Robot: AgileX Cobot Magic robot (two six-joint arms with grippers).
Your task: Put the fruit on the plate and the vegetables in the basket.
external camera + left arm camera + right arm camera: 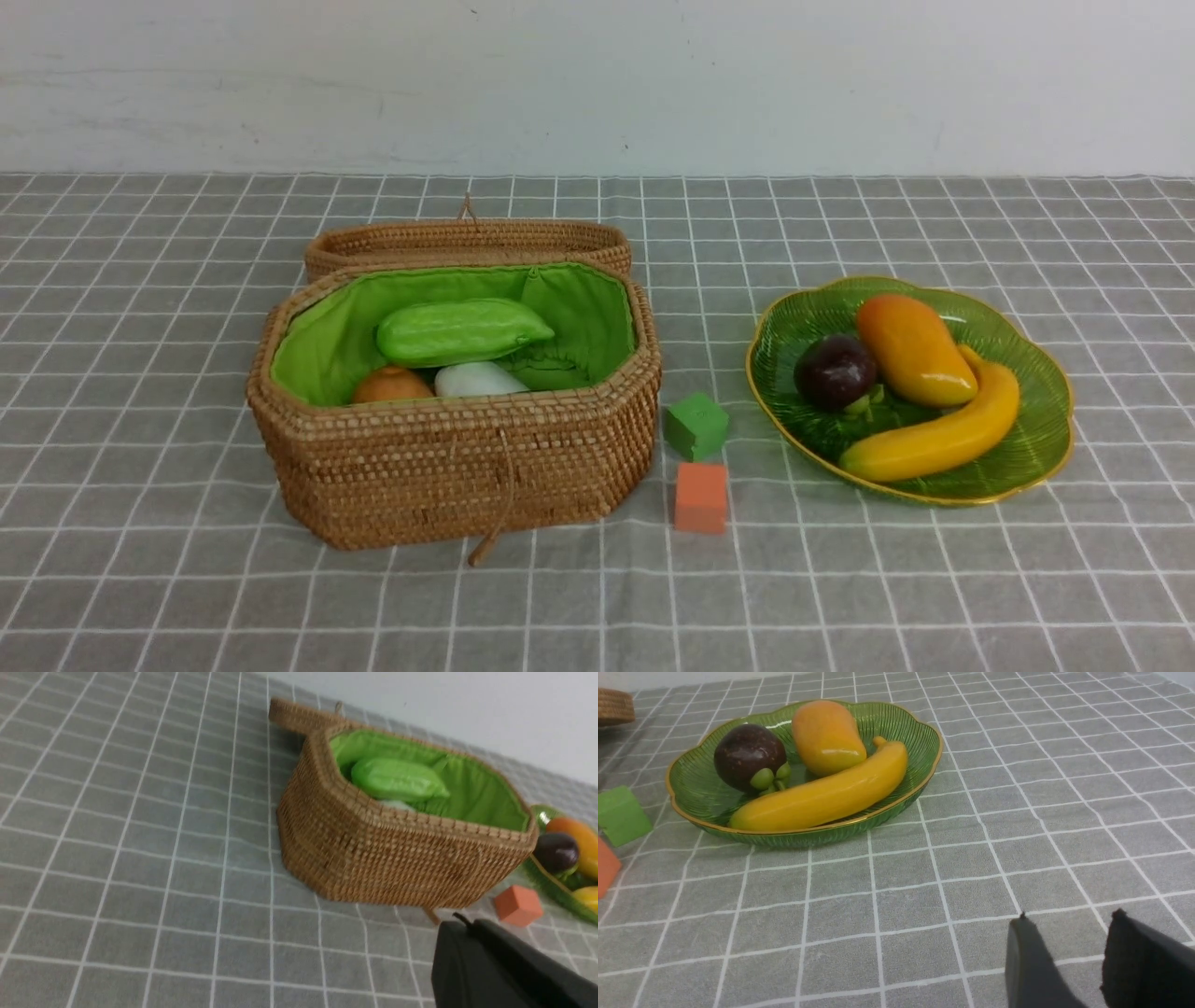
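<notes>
Sorting looks done: fruit sits on the plate (1046, 439), vegetables in the basket (448, 467). Left gripper (460, 924) pinched shut, empty, basket just ahead. Right gripper (1069, 926) narrowly parted, empty, plate beyond; next, I'd guess, both simply retreat.

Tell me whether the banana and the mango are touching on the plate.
Touching. The right wrist view shows the mango resting against the banana with no gap, on the plate.

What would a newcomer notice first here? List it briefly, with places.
The big woven basket on the left, its bright green lining cradling a green gourd. Then the green glass plate on the right, holding a mango, banana and dark mangosteen.
</notes>
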